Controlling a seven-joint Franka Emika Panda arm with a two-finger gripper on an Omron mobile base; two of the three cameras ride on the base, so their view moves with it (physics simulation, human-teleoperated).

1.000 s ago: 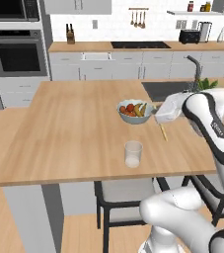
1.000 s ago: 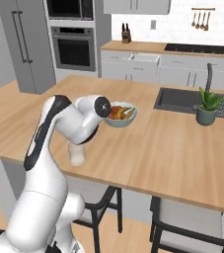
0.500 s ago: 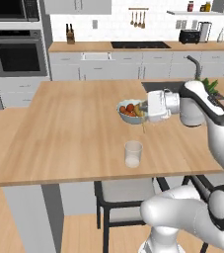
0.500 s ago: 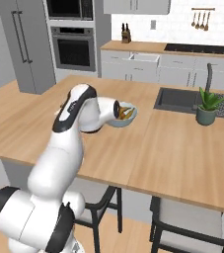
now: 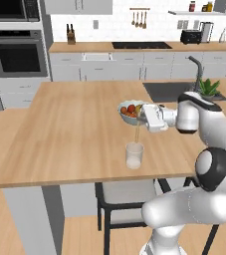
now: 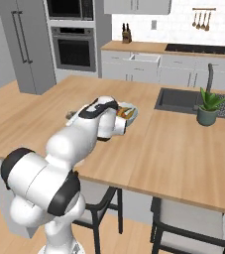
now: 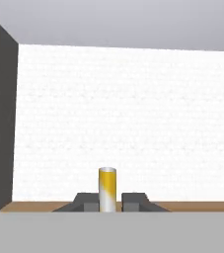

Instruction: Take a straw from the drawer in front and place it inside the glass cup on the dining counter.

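Pale-yellow straw (image 7: 107, 189) pinched upright between the gripper (image 7: 108, 201) fingertips, closed on it. Left base view: straw (image 5: 137, 132) hangs over the glass cup (image 5: 134, 155) on the dining counter (image 5: 64, 134), lower end seemingly at the rim.

In your right base view the white arm (image 6: 91, 131) bends over the dining counter (image 6: 183, 158), its hand just beside the fruit bowl (image 6: 127, 112), the fingertips showing past the arm's left side.
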